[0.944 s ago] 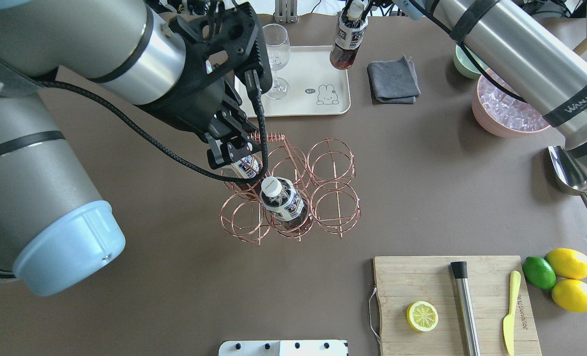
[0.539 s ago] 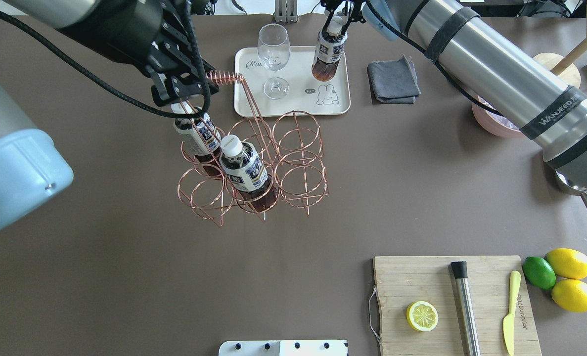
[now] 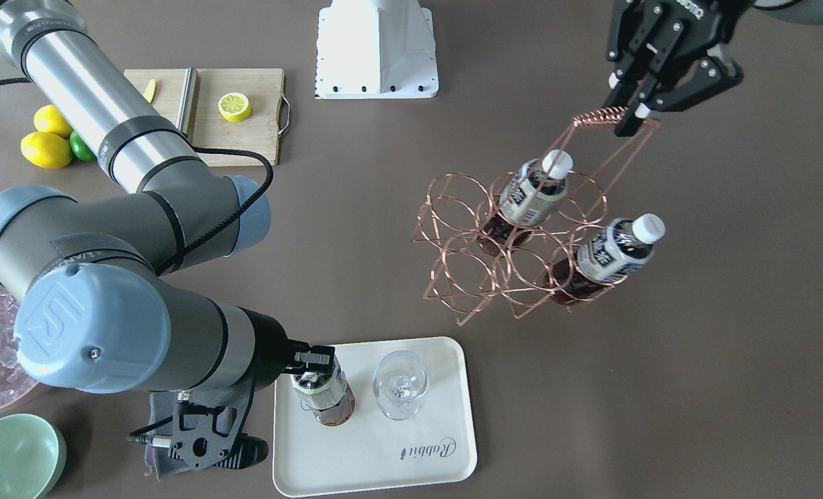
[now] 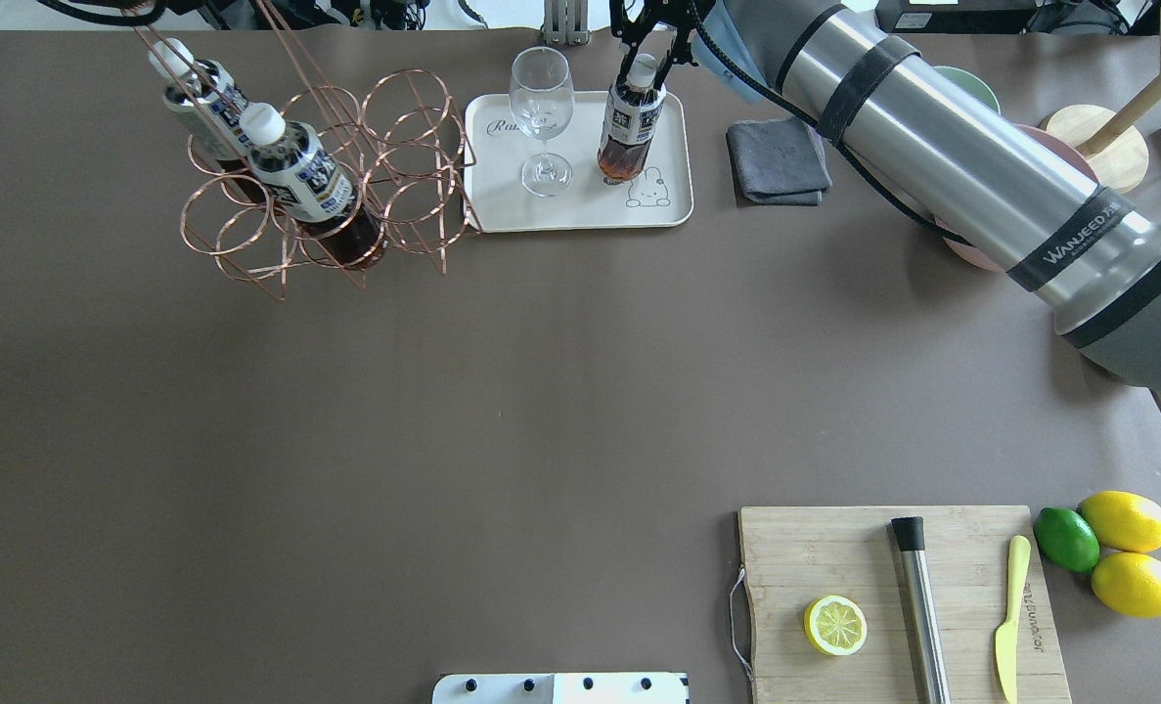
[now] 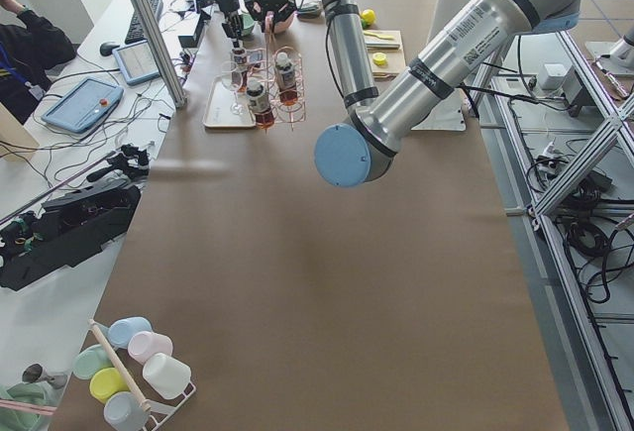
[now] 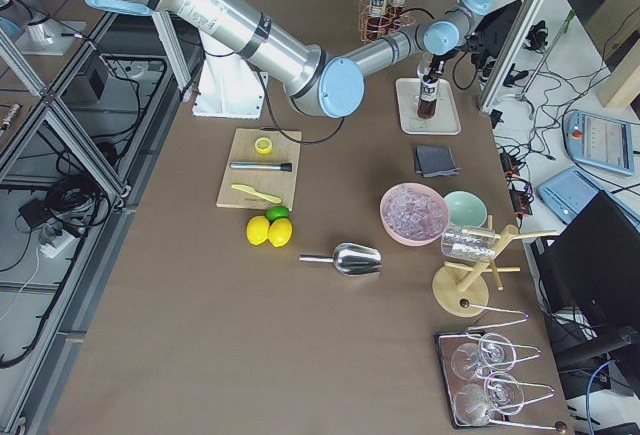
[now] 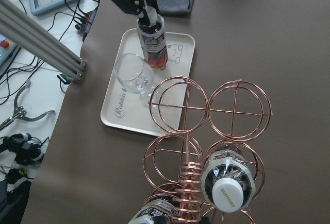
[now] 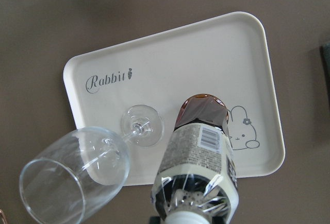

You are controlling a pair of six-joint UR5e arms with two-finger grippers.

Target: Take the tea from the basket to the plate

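- Tea bottle (image 4: 632, 122), small and of clear plastic with dark brown liquid, a white cap and a white label, was upright over the cream rectangular plate (image 4: 590, 207) with rounded corners; its base was just beside the small bear drawing (image 4: 648, 186), and whether it touched the plate could not be told
- The right gripper (image 7: 147, 13) gripped from above, its two fingers closed on the tea bottle at the white cap and neck
- A clear stemmed wine glass (image 4: 541, 108) stood on the same plate, just beside the tea bottle on the side of the script word "Rabbit" (image 8: 108, 81); a narrow strip of cream showed between the glass foot and the bottle's base
- A folded grey cloth (image 4: 778, 161) lay near the plate's short edge on the bear side, apart from the rim
- The rose-gold wire basket (image 3: 505, 239) of six round rings hung from the left gripper (image 3: 631, 116), whose fingers were closed around the coiled top of the tall handle (image 3: 597, 118); its feet were off the table
- Two matching bottles (image 3: 539, 187) (image 3: 616, 249) sat in rings away from the plate's side
- In the overhead view the basket's nearest rings overlapped the plate's other short edge, while the front-facing view showed them apart
- A broad stretch of brown tabletop (image 4: 541, 391) lay between the basket and the wooden cutting board (image 4: 834, 557)
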